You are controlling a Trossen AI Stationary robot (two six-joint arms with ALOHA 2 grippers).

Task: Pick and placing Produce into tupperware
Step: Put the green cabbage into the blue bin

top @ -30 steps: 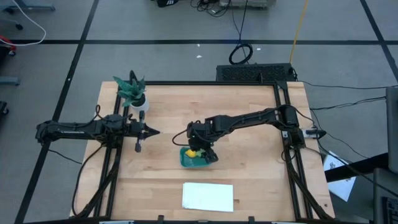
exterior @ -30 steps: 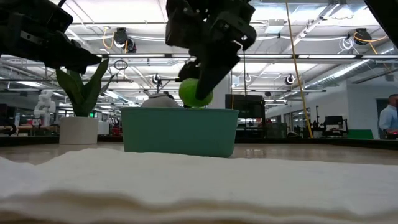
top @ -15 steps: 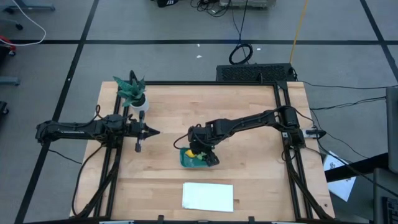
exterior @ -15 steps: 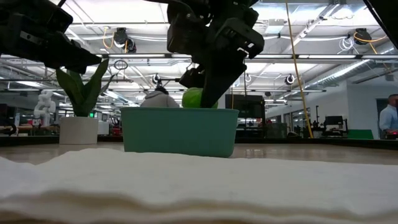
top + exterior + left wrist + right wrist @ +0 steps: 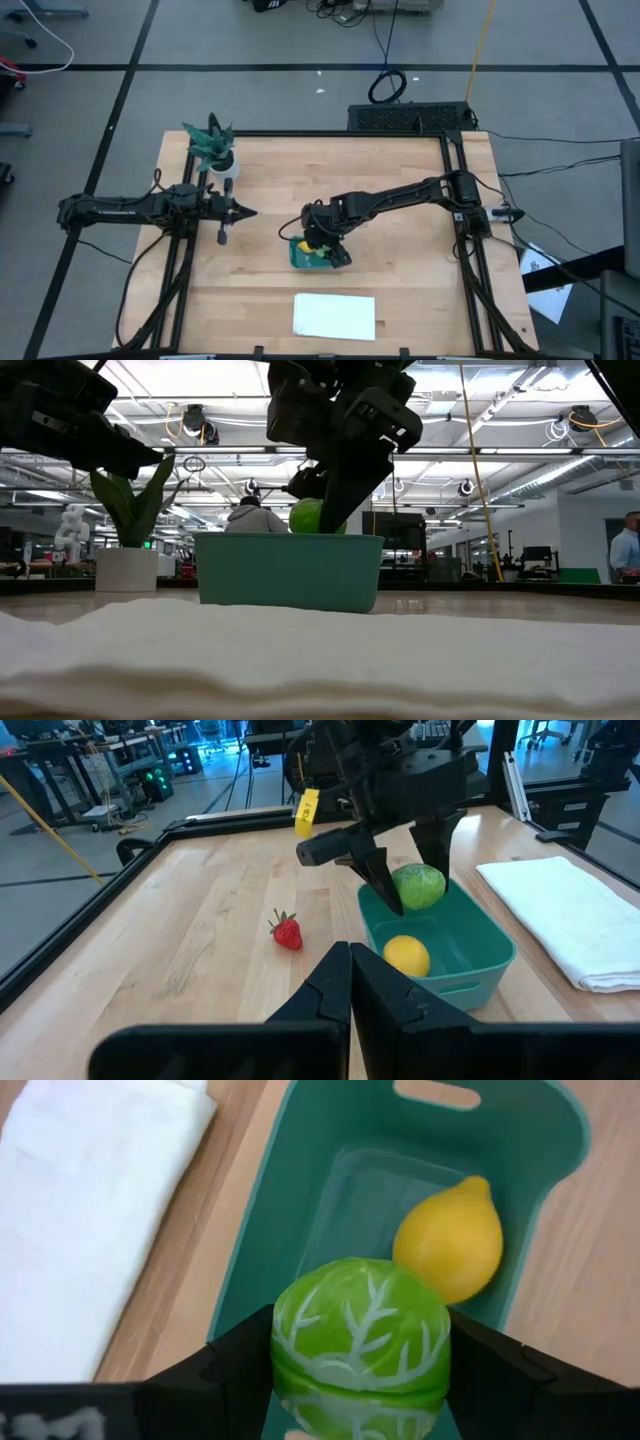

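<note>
As seen from above, left to right across the wooden worktop (image 5: 400, 290):

Potted plant: a teal potted plant (image 5: 214, 146) in a white pot is set near the far left corner of the worktop.

Left arm: it is stretched level over the left side, and the left gripper (image 5: 246, 211) is pressed together on nothing, well apart from the container.

Strawberry: the small red strawberry (image 5: 287, 932) is left lying on the bare wood, near the container but outside it and touched by neither gripper.

Tupperware: the teal-blue tupperware (image 5: 300, 259) is placed near the middle of the worktop, upright, with a handle slot cut in its end wall.

Lemon: the yellow lemon (image 5: 449, 1240) is found inside the tupperware, resting on its floor.

Green fruit: the round green fruit (image 5: 361, 1332), marked with pale veins, is pinched between the two dark fingers (image 5: 232, 1367) and is held over the inside of the tupperware; in the low view its top is seen just above the rim.

Right arm: it is reached in from the right edge, and the right gripper (image 5: 322, 238) is lowered over the tupperware, spread only as wide as the green fruit it clamps.

White cloth: a folded white cloth (image 5: 334, 315) is laid at the near edge, apart from the tupperware.
</note>
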